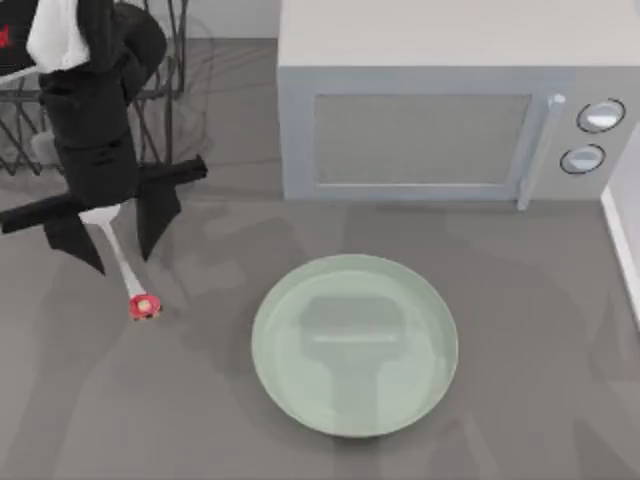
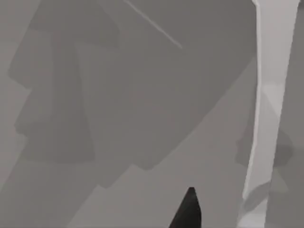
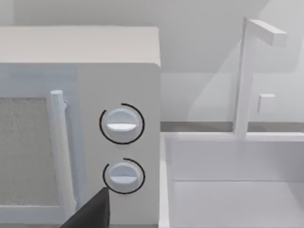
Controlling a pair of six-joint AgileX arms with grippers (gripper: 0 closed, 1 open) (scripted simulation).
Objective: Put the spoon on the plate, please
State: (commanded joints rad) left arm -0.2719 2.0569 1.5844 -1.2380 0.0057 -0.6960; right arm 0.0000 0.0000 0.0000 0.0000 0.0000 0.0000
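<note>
Looking down from the top view, we see a big grey microwave [image 1: 440, 120] at the back of the table [image 1: 520, 330], with a long handle and two round knobs on its right side. A dark wire rack [image 1: 150, 90] stands in the back left corner, partly behind our left arm. The plate [image 1: 355, 345] sits flat near the middle of the table, in front of the microwave, with only shadows on it. Our left gripper [image 1: 115, 240] hangs over the left side of the table, well to the left of the plate. Its two black fingers are spread apart, one on each side of the spoon [image 1: 120, 255]. The spoon lies on the table with its bowl up between the fingers, partly hidden under the gripper. Its slim handle points toward the front, and the little red-and-yellow knob lies just past the fingertips. We cannot tell if the fingers touch the spoon. The spoon is apart from the plate, with bare table between them. From the left wrist view we see grey table with soft shadows, one black fingertip [image 2: 187, 211] and a pale upright edge at one side. From the right wrist view we see the microwave [image 3: 76, 123] up close with its handle and two knobs, a white sink [image 3: 232, 180] with a tall white tap [image 3: 249, 76] beside it, and one dark tip of our right gripper's finger [image 3: 92, 211]. We cannot tell if that gripper is spread or pressed together.
</note>
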